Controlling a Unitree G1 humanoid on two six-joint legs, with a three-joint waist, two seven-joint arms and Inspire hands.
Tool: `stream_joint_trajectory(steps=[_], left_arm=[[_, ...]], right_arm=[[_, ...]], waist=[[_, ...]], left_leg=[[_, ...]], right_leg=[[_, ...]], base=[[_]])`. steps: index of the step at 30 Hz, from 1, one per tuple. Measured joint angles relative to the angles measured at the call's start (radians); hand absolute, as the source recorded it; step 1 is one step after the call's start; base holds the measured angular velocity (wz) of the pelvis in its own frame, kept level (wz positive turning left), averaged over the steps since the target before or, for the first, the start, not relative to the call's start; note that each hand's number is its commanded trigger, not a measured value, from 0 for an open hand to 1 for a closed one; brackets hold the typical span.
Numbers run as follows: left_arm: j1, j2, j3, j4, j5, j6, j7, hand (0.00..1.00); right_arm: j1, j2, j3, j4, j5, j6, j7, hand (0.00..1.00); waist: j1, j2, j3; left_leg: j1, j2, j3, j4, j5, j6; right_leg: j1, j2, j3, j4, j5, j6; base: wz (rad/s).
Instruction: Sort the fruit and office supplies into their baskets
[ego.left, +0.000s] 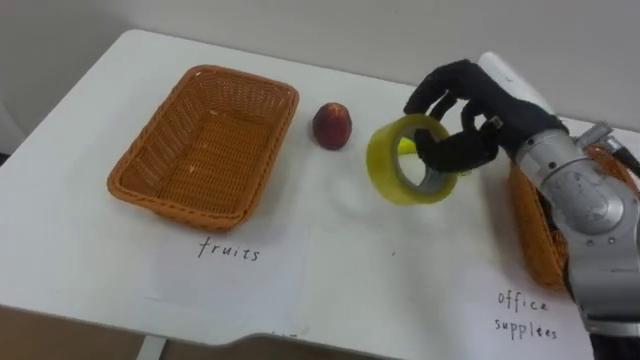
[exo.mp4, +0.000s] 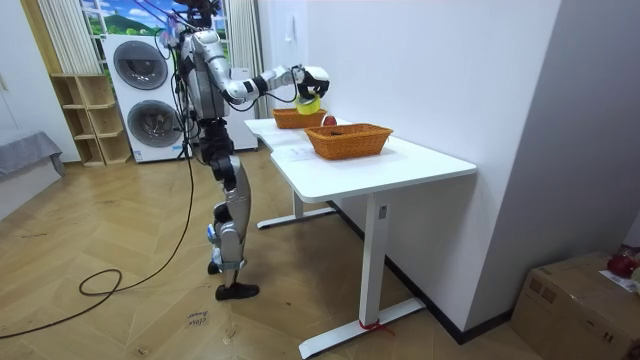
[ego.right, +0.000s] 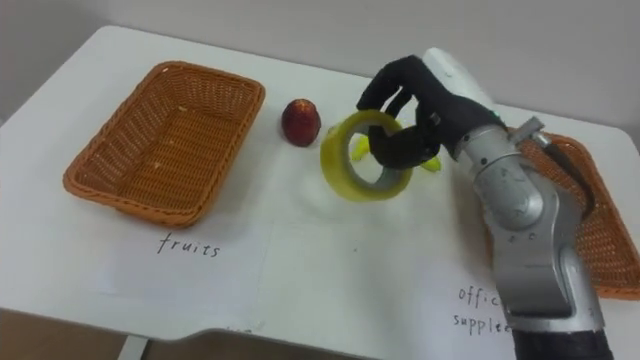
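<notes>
Right hand (ego.left: 470, 115) raised over worktop (ego.left: 400, 285), right of left wicker basket (ego.left: 235, 76), fingers curled on rim of yellow tape roll (ego.left: 383, 172). Roll tilted, clear of surface. Red fruit (ego.left: 332, 126) just right of that basket. Second wicker basket (ego.left: 535, 240) far right of it. Handwritten sheets: "fruits" (ego.left: 229, 250) in front of it, "office supplies" (ego.left: 523, 315) far right.

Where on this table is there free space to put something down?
The widest bare stretch of table lies at the front middle, between the fruits label and the office supplies label. The left basket is empty too. It is crowded further back, where the right hand holds the tape roll beside the red fruit.
</notes>
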Motion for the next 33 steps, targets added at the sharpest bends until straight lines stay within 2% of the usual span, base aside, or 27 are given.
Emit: stream_joint_trajectory(steps=[5,10,18,22,33], left_arm=[[0.003,-0.004,0.0,0.009,-0.007,-0.003,0.0,0.0],[0.002,-0.005,0.0,0.012,-0.007,-0.008,0.0,0.0],[0.013,-0.005,0.001,0.013,-0.007,-0.016,0.0,0.0],[0.024,-0.005,0.01,0.012,-0.006,-0.019,-0.001,0.0],[0.038,-0.005,0.02,0.006,0.0,-0.019,-0.004,0.0]], right_arm=[[0.004,0.0,-0.011,0.0,0.043,-0.002,-0.069,1.0],[0.004,0.0,-0.011,0.0,0.084,-0.021,-0.112,1.0],[0.004,-0.003,-0.011,0.0,0.14,-0.023,-0.154,1.0],[0.004,-0.004,-0.014,0.0,0.141,-0.023,-0.175,1.0],[0.054,-0.038,-0.108,0.051,0.209,-0.042,-0.307,1.0]], waist=[[-0.008,0.008,-0.0044],[-0.011,0.008,-0.0045],[-0.017,0.008,-0.0045],[-0.035,0.008,-0.0044],[-0.06,0.007,-0.0048]], left_leg=[[0.005,0.0,0.003,0.004,0.001,0.0],[0.006,0.0,0.004,0.003,0.001,0.0],[0.009,0.0,0.006,0.003,0.001,0.0],[0.009,0.0,0.006,0.001,0.001,0.0],[0.008,0.001,0.008,-0.002,0.001,0.0]], right_leg=[[0.001,0.0,0.0,0.002,0.0,-0.001],[0.001,0.0,0.0,0.002,0.0,-0.001],[0.002,0.0,0.001,0.002,0.0,0.0],[0.003,0.0,0.001,0.002,0.0,0.0],[-0.001,0.001,0.002,0.001,0.0,0.0]], base=[[-0.01],[0.0],[0.0],[0.0],[0.0]])
